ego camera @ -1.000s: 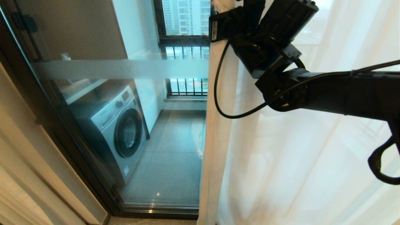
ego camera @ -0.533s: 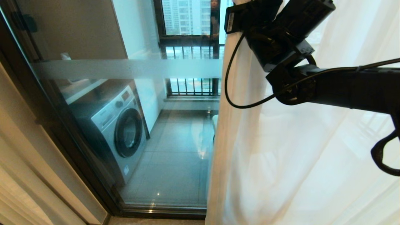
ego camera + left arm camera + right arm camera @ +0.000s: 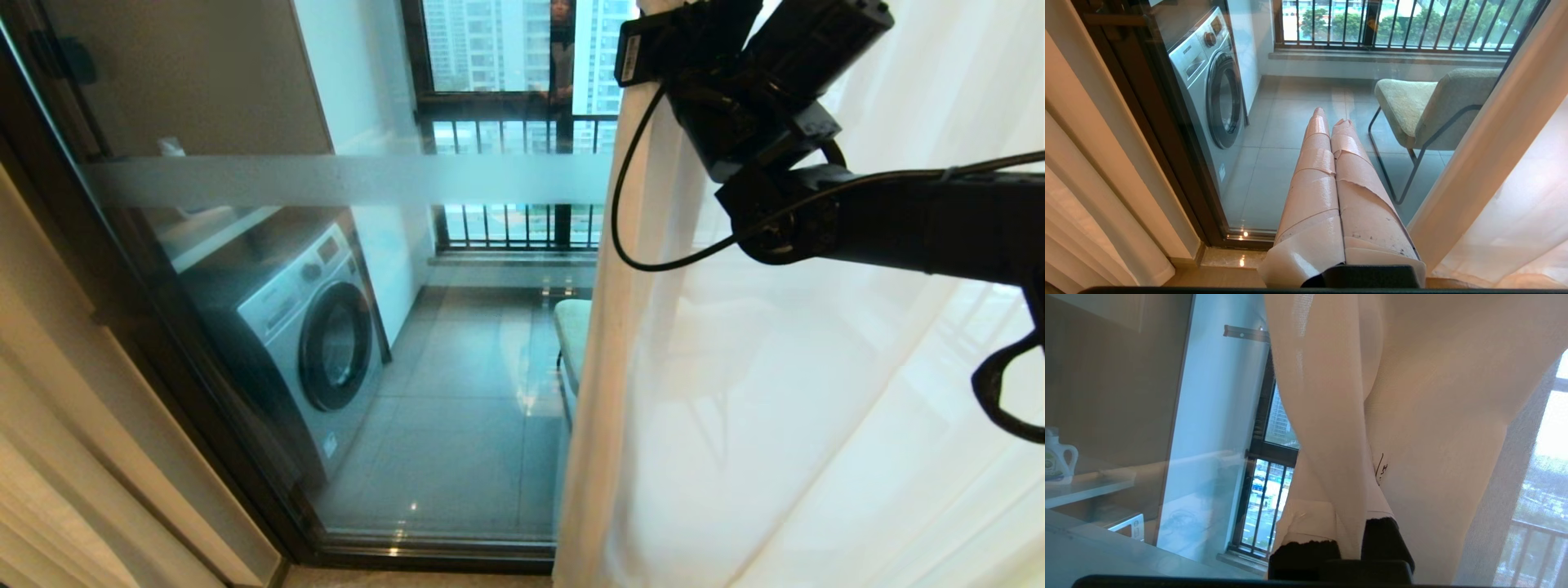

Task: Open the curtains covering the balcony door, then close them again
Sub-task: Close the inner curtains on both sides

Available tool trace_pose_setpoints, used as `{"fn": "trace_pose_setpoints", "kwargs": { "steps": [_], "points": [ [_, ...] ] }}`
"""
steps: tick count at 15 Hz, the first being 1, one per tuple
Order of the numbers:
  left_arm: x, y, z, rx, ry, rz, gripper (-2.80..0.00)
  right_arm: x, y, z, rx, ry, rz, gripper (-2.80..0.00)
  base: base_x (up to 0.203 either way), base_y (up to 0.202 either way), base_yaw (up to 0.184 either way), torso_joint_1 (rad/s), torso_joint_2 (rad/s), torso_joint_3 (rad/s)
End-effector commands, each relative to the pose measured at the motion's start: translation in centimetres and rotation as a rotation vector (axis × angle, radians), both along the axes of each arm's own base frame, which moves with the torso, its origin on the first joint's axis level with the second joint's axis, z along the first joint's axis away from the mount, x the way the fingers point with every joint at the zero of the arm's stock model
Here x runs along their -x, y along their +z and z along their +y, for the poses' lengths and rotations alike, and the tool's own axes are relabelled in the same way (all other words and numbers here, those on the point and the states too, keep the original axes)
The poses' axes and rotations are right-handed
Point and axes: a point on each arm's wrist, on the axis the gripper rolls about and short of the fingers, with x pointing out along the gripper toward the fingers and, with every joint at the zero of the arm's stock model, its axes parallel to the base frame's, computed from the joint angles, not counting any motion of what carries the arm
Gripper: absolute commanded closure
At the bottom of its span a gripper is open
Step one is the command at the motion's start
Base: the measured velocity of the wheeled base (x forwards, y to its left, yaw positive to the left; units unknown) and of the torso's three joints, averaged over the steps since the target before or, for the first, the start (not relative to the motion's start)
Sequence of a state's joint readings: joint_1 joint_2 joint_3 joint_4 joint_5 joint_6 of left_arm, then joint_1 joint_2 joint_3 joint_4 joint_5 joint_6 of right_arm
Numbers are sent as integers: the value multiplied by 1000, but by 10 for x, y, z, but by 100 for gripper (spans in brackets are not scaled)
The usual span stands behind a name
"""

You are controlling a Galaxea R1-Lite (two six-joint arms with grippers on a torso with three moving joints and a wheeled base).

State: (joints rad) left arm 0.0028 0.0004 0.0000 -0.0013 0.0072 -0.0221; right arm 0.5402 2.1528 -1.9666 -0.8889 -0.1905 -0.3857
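While my right gripper point(image 3: 1349, 539) is pinching the leading edge of the sheer curtain point(image 3: 735, 392) high up, jaws narrow around the fabric, the curtain is hanging straight down below it and covering the right part of the balcony door point(image 3: 367, 327). My left gripper point(image 3: 1331, 122) is sitting low with jaws closed and empty, so the right arm is nearer, and I'm judging the pull runs sideways along the glass.

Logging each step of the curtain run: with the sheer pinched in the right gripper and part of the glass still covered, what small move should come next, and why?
Probably keep drawing the sheer rightward. The right gripper is shut on its edge, and the sheer covers the door on the right side.
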Motion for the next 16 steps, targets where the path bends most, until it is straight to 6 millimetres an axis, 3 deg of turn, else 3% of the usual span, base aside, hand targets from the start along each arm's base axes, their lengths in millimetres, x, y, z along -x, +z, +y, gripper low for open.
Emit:
{"fn": "trace_pose_setpoints", "kwargs": {
  "steps": [1,8,12,16],
  "points": [
    [0,0,0,1,1,-1,0,0,1,-2,-3,-5,-7,-280,0,0,0,0,0,0],
    [0,0,0,1,1,-1,0,8,9,-5,-4,-3,-15,-280,0,0,0,0,0,0],
    [0,0,0,1,1,-1,0,24,15,-14,16,-4,14,-280,0,0,0,0,0,0],
    [0,0,0,1,1,1,0,53,11,-31,54,-3,74,-280,0,0,0,0,0,0]
  ]
}}
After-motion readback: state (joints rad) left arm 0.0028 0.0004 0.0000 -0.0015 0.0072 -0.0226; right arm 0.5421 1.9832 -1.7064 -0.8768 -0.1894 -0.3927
